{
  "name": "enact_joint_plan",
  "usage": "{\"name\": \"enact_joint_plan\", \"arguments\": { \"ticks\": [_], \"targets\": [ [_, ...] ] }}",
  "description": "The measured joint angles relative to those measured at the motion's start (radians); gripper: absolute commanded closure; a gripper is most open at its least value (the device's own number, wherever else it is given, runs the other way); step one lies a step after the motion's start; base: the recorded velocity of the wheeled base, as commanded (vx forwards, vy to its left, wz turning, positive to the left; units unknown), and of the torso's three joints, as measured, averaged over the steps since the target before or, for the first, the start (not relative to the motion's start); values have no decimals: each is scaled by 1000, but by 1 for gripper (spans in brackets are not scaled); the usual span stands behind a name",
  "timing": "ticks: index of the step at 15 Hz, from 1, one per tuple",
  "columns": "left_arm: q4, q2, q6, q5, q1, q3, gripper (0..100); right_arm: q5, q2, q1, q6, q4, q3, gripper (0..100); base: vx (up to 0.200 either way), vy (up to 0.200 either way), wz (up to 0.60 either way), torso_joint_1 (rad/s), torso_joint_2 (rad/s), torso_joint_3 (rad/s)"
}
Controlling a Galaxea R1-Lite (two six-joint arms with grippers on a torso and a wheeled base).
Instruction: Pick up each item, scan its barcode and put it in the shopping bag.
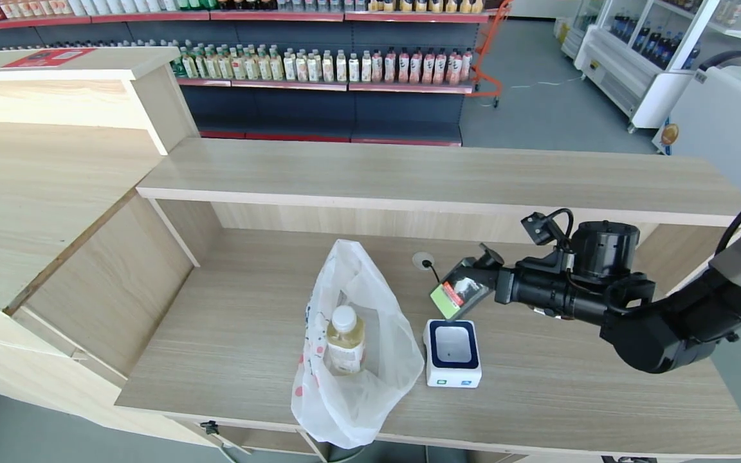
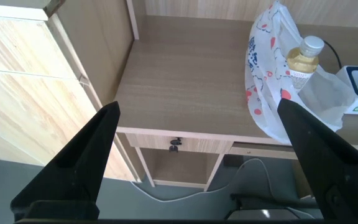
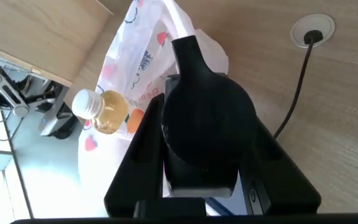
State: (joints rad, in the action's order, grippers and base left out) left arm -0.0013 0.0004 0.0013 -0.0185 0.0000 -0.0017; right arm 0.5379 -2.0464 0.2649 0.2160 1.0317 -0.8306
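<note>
Green-edged packet [image 1: 461, 292] sat clamped in my right gripper [image 1: 470, 283] just above the scanner [image 1: 452, 352], angled, I judged, for reading. Beside the scanner stood the shopping bag [image 1: 351, 386], bottle [image 1: 345, 339] inside. My left gripper [image 2: 199, 104] hung spread apart.

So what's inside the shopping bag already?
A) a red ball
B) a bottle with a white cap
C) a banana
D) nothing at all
B: a bottle with a white cap and pale yellow drink stands inside the shopping bag, while the small packet is outside the bag, held in the right gripper.
</note>
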Motion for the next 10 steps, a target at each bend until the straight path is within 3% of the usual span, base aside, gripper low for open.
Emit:
{"name": "enact_joint_plan", "arguments": {
  "ticks": [10],
  "targets": [
    [0, 0, -4, 0, 0, 0, 0, -28, -109, 131, -1, -47, -53, 100, 0, 0, 0, 0, 0, 0]
  ]
}}
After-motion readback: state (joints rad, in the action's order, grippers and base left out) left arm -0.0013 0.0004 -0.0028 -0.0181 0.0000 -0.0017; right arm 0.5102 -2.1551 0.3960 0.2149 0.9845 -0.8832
